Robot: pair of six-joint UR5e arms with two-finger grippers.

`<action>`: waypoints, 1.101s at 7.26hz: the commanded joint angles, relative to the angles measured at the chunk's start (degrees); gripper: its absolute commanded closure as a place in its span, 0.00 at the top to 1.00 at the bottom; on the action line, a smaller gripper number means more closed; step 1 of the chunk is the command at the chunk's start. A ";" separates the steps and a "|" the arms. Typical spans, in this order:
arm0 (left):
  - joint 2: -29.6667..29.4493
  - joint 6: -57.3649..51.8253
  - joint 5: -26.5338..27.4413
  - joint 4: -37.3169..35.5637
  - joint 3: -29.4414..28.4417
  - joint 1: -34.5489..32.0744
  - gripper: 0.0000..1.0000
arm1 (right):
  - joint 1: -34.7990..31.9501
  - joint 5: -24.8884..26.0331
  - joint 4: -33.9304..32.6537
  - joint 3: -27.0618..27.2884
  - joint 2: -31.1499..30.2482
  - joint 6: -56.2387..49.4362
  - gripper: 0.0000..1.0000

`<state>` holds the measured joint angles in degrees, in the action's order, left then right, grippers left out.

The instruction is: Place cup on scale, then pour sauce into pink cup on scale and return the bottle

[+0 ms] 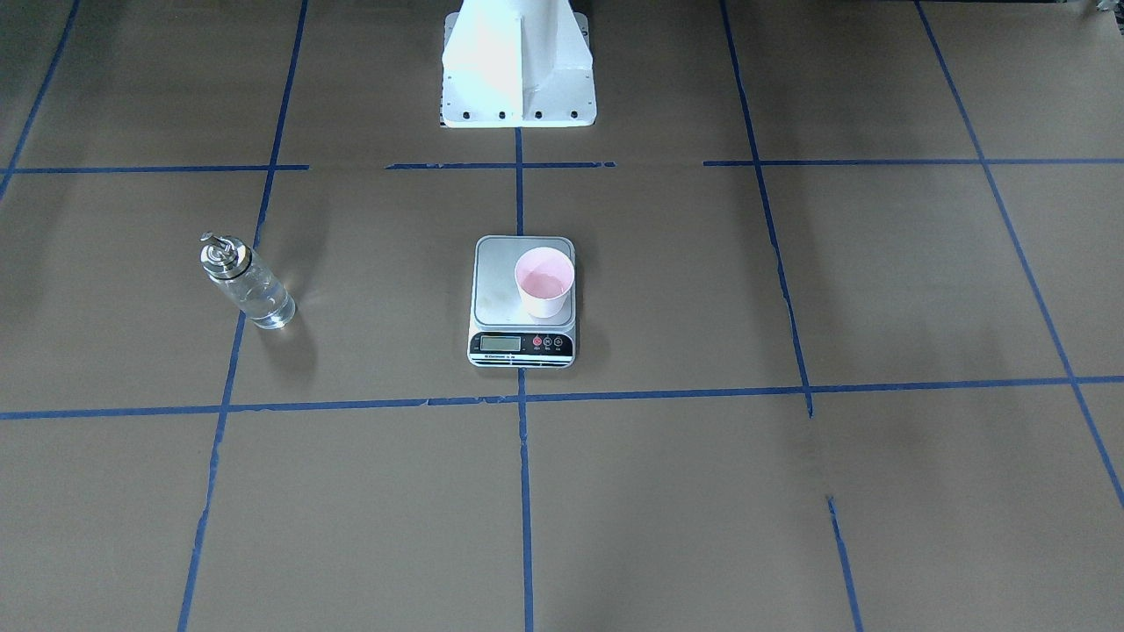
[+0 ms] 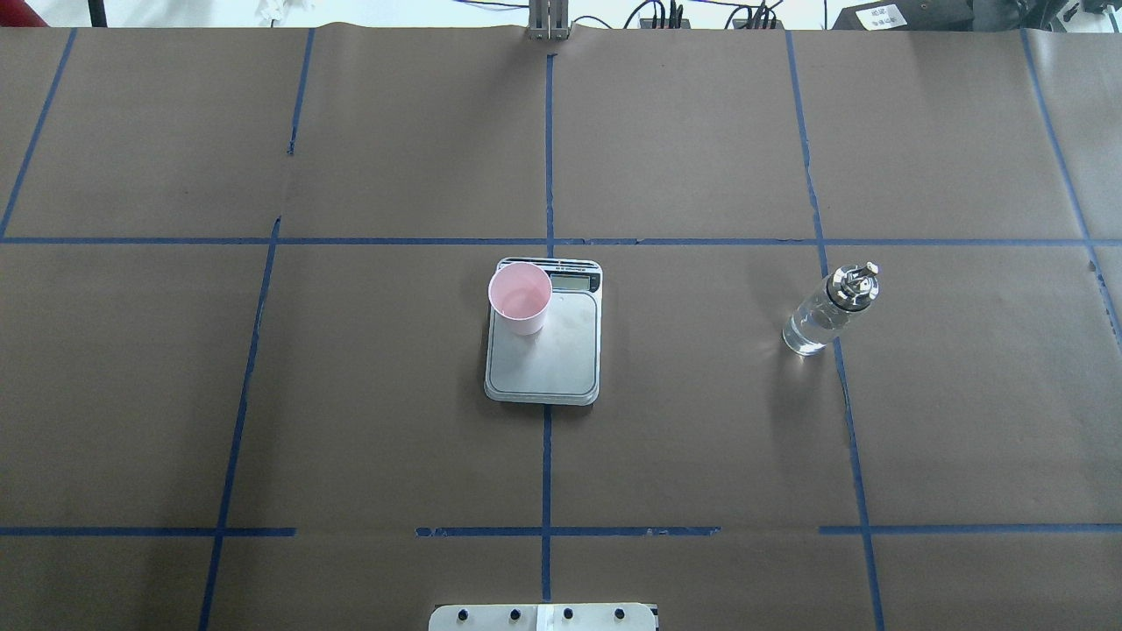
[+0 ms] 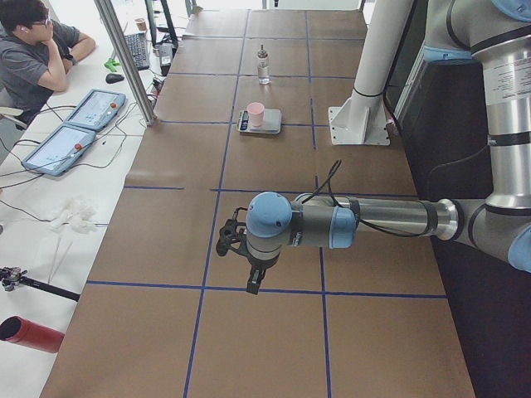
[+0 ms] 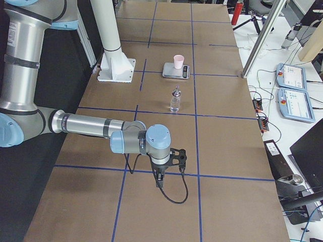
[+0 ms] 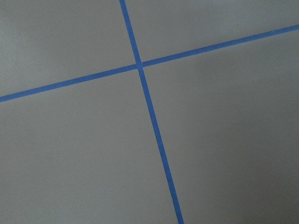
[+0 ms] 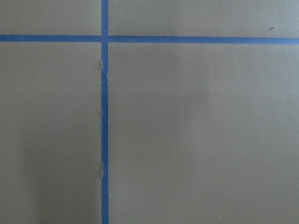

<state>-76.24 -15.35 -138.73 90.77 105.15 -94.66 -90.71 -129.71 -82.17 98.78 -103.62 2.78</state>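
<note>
Standing upright on the scale (image 1: 496,294), near its display: 1 pink cup (image 1: 544,283).
Well apart on the table (image 1: 790,491) stands the bottle (image 1: 246,283); whether left gripper (image 3: 251,284) or right gripper (image 4: 159,180) is open, I cannot tell.

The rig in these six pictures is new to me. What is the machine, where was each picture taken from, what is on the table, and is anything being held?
It is a robot with two arms at a paper-covered table marked with blue tape. Two pictures look down on the table, one from behind the robot and one facing it. Two more look along it, one from each end. These show the left gripper and the right gripper hanging over bare table, far from the objects, with nothing in them. Whether they are open cannot be told from there. The last two come from cameras on the wrists and show only table and blue tape. In the middle a pink cup stands on a scale. A clear glass bottle stands alone on the robot's right.
</note>
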 commanded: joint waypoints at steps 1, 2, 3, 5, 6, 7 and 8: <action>0.47 0.06 -0.05 0.11 0.58 0.00 1.00 | 0.18 -0.02 -0.27 -0.17 0.96 -0.05 1.00; 0.39 0.06 -0.23 0.29 0.67 0.00 1.00 | 0.44 0.07 -0.27 -0.25 1.23 -0.14 1.00; 0.39 0.06 -0.32 0.46 0.84 0.00 1.00 | 0.53 0.07 -0.27 -0.26 1.14 -0.49 1.00; -0.31 0.06 -0.32 0.81 0.76 0.00 1.00 | 0.97 -0.28 -0.18 -0.52 0.62 -0.58 1.00; -0.32 0.06 -0.32 1.51 0.76 0.00 1.00 | 0.89 -0.10 -0.18 -0.61 0.53 -0.58 1.00; -0.23 0.06 -0.32 1.43 0.76 0.00 1.00 | 0.97 -0.10 -0.27 -0.61 0.53 -0.58 1.00; -0.23 -0.03 -0.32 1.43 0.76 0.00 1.00 | 0.97 -0.10 -0.18 -0.52 0.53 -0.58 1.00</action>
<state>-76.47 -15.31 -139.04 92.12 105.91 -94.66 -89.77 -129.83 -82.39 98.22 -103.06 2.20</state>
